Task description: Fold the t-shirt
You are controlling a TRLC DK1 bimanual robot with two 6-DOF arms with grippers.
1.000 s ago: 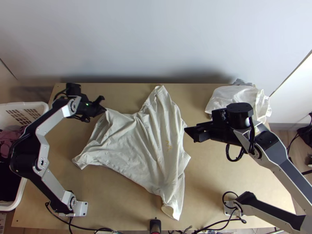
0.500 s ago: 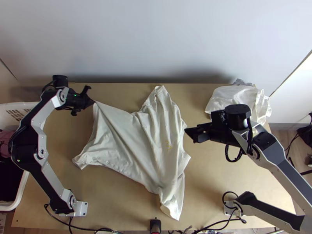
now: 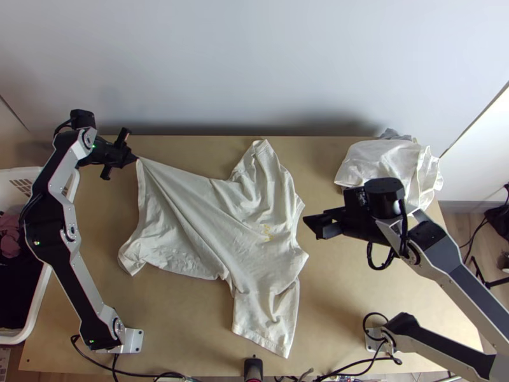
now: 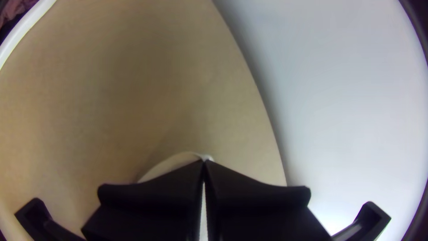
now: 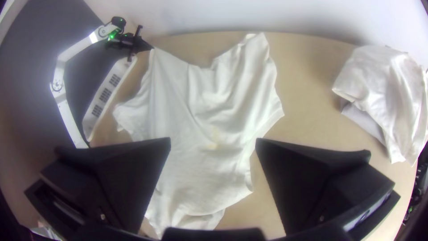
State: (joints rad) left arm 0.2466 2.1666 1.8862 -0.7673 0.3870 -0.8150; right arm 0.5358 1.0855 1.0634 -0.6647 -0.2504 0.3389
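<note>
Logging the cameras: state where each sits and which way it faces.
Top: high over the near edge, facing steeply down on the table; left arm, right arm show.
Left wrist: on that arm, facing table and wall; left gripper shows.
Right wrist: on that arm, facing the t-shirt; right gripper, left arm show.
Top and right wrist share the t-shirt.

T-shirt (image 3: 254, 229): creased matt cloth. Table (image 3: 356, 286): smooth matt wood. Basket (image 3: 11, 177): plastic.

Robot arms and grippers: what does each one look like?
The left arm and right arm have silver-grey links, black joints and black cables; small green lights dot the left. The left gripper and right gripper each have two wide black fingers.
</note>
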